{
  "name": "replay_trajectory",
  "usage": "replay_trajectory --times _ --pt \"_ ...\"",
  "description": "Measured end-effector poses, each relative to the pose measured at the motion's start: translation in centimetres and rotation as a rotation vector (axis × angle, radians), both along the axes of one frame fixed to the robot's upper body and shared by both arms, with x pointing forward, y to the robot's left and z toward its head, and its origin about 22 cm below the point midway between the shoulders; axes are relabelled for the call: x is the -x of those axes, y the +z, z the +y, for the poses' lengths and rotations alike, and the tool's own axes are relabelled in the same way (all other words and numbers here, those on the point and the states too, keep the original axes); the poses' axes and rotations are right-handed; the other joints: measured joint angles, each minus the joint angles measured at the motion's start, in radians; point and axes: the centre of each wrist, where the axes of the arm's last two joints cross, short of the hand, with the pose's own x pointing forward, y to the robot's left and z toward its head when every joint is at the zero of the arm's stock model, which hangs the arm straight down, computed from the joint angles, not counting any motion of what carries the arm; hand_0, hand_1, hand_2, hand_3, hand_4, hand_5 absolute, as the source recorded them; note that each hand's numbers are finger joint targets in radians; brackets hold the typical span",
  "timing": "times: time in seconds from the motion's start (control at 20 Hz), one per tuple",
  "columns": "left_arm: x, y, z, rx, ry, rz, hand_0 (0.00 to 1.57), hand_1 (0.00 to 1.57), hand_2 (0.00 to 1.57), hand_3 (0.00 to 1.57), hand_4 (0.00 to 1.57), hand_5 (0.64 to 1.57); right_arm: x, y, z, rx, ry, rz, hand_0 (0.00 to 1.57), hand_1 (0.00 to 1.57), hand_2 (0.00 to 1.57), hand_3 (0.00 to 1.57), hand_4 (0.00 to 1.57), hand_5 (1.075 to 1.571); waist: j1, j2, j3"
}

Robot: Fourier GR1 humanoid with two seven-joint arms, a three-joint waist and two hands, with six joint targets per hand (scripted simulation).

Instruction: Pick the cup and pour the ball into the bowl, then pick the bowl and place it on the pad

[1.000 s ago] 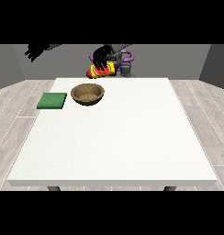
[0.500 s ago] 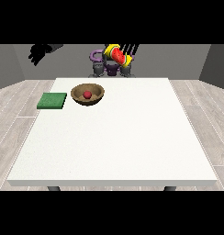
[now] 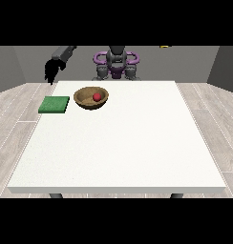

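Hanging at the view's left, about ten o'clock from the bowl (image 3: 91, 98), one hand (image 3: 52, 71) droops with fingers pointing down and holds nothing; the other hand is out of sight. One red ball (image 3: 97, 96) already lies in the one bowl, so pouring looks done, though only a sliver of the cup is visible. Left to do: carry the bowl to the one green pad (image 3: 54, 104), just beside it at nine o'clock on the table (image 3: 123, 147).

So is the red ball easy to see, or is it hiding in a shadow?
Front view: the red ball shows brightly inside the brown bowl; the bowl's inner wall is a little darker; no glare on the white table; the robot hand at the view's left looks dark.
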Motion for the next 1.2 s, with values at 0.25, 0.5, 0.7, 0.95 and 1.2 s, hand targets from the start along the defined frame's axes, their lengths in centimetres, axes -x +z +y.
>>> replay_trajectory --times 0.25,0.5,0.7,0.95,1.2 --pt "0.3 2.7 6.9 0.141 -0.093 -0.045 0.00 0.00 0.00 0.00 1.05 1.555 0.2 -2.0 1.7 -0.026 -0.043 -0.027 0.00 0.00 0.00 0.00 0.74 1.567 0.050 0.078 0.0046" --pt "1.3 3.6 10.8 0.182 -0.118 -0.069 0.00 0.00 0.00 0.00 0.98 1.553 -0.7 -3.8 3.4 -0.055 -0.041 -0.050 0.00 0.00 0.00 0.00 0.65 1.560 0.047 0.129 0.0067" --pt "2.4 4.7 14.3 0.194 -0.104 -0.074 0.00 0.00 0.00 0.00 1.01 1.536 -1.3 -5.0 5.4 -0.059 -0.017 -0.051 0.00 0.00 0.00 0.00 0.57 1.559 0.021 0.145 0.0072" --pt "3.6 4.8 16.5 0.201 -0.098 -0.091 0.00 0.00 0.00 0.00 1.01 1.536 -2.2 -6.0 6.0 -0.063 0.004 -0.057 0.00 0.00 0.00 0.00 0.52 1.554 0.007 0.170 0.0076" --pt "4.6 5.6 17.3 0.196 -0.095 -0.130 0.00 0.00 0.00 0.00 1.01 1.534 -2.8 -6.4 6.5 -0.063 0.004 -0.121 0.00 0.00 0.00 0.00 0.48 1.549 0.002 0.203 -0.0070"
